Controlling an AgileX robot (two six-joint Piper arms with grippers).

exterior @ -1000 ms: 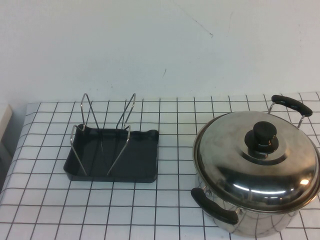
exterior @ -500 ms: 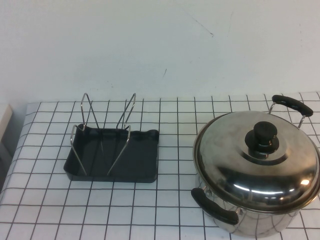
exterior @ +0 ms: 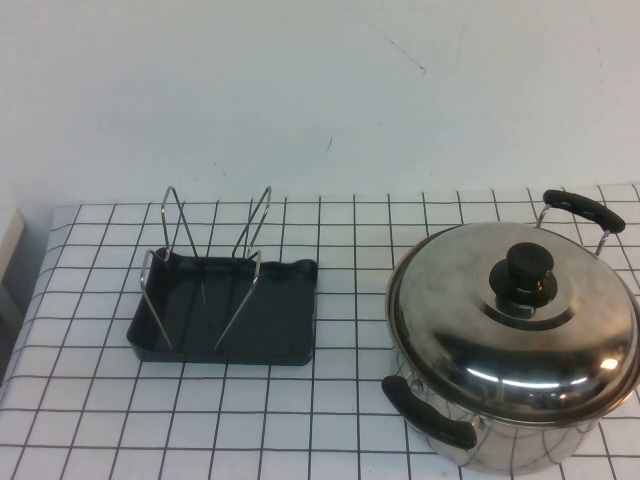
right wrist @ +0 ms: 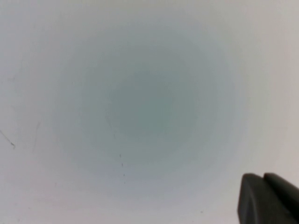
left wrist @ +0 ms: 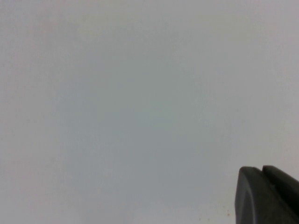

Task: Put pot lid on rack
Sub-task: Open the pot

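Observation:
The pot lid (exterior: 512, 306), shiny domed steel with a black knob (exterior: 526, 274), sits closed on the deep steel pot (exterior: 520, 430) at the right front of the table. The rack (exterior: 228, 312), a dark grey tray with silver wire V uprights (exterior: 210, 255), stands empty at the left middle. Neither arm shows in the high view. My left gripper (left wrist: 261, 170) shows only as dark fingertips pressed together against a blank pale wall. My right gripper (right wrist: 263, 176) looks the same, tips together and holding nothing, facing a blank wall.
The table (exterior: 340, 400) has a white cloth with a black grid. The pot has two black handles, one at the front left (exterior: 430, 412) and one at the back right (exterior: 583, 210). A pale wall stands behind the table.

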